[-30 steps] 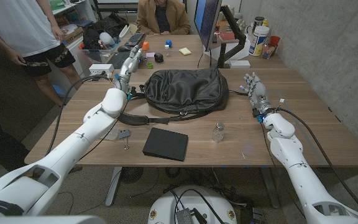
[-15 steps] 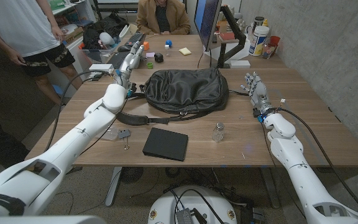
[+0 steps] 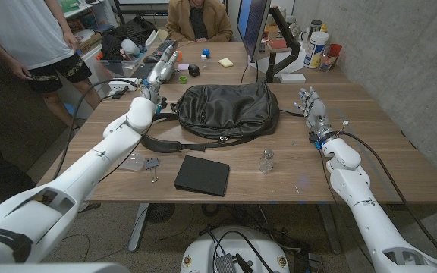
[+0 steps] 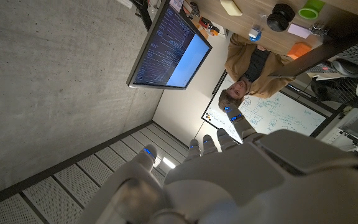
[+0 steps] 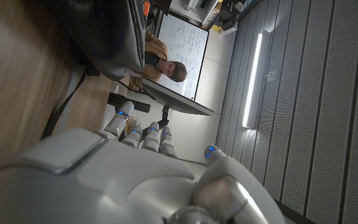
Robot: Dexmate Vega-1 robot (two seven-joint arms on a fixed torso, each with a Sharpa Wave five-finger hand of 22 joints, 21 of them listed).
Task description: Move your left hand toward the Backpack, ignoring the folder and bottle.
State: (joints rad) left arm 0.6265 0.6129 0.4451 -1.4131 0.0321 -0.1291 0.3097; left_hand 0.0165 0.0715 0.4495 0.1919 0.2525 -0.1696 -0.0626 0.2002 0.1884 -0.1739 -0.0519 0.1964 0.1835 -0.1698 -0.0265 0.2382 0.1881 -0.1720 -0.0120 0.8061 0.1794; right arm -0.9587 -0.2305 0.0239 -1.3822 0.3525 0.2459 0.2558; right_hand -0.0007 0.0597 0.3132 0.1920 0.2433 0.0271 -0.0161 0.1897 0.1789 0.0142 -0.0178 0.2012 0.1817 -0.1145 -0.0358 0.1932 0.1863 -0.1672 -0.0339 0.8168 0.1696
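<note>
The black backpack (image 3: 226,110) lay on its side in the middle of the wooden table (image 3: 370,144), its strap (image 3: 161,144) looping out toward the robot's left. In front of it, nearer the robot, sat the black folder (image 3: 202,175) and, just beside that, the small clear bottle (image 3: 266,161); neither was touched.

Over the last second the left hand (image 3: 161,74) had climbed away from the bag's left end toward the far left part of the table, where a grey keyboard (image 3: 165,48) and small coloured items lay. It now stood farther from the backpack than before, so this looked like a drift off target rather than an approach; the reach probably needed to turn back toward the bag's near left edge. The left arm was stretched long across the table's left side, the hand raised with fingers extended and apart, holding nothing.

The right hand (image 3: 309,106) had not moved: it stood near the bag's right end, apart from it, fingers up and spread, empty.
</note>
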